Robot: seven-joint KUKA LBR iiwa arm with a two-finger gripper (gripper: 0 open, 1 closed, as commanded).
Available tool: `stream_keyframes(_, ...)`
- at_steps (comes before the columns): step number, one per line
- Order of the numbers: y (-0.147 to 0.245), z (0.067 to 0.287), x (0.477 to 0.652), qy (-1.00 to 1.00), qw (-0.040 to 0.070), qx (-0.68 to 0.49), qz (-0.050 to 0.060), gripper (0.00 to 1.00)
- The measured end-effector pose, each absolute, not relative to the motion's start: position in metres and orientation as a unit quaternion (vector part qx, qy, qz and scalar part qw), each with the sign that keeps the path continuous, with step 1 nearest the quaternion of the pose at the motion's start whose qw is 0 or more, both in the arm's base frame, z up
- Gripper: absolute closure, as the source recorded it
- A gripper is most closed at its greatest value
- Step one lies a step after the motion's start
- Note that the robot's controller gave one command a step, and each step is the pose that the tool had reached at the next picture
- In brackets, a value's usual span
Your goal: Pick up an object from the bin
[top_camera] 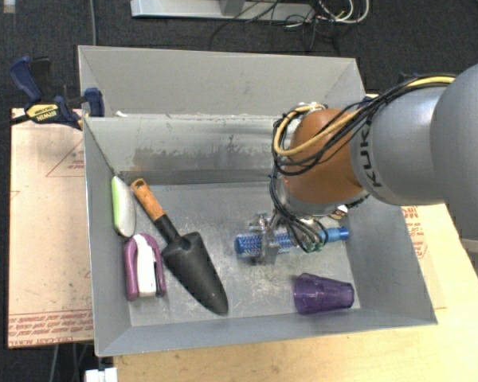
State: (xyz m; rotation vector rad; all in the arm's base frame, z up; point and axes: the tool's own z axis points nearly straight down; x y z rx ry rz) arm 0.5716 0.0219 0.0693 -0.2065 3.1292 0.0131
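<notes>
My gripper [264, 228] is down near the bin's floor, a little right of the middle, right over a blue brush-like thing [251, 245]. This thing lies roughly left to right, and its blue end [340, 233] sticks out on the gripper's right side. The gripper touches or nearly touches its bristled left part; its middle is hidden by cables. A purple plastic cup [323, 294] lies on its side just in front and to the right, apart from the gripper.
In the left half lie a trowel [193, 270] with a black blade and a cork handle, a purple and white stapler-like thing [143, 267], and a pale green and white oblong [123, 206] by the left wall. The arm's orange cover and cables hang above the gripper.
</notes>
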Motion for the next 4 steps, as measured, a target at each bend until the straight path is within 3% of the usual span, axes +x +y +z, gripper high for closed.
stream_keyframes(1,0.018,0.170,0.568,0.998,0.001,-0.062,0.004,1.00)
stream_keyframes(2,0.023,0.069,0.592,1.000,0.003,-0.029,0.005,1.00)
stream_keyframes(3,0.023,0.069,0.592,1.000,0.003,-0.028,0.005,1.00)
stream_keyframes(4,0.029,0.157,0.597,1.000,0.002,-0.018,0.006,1.00)
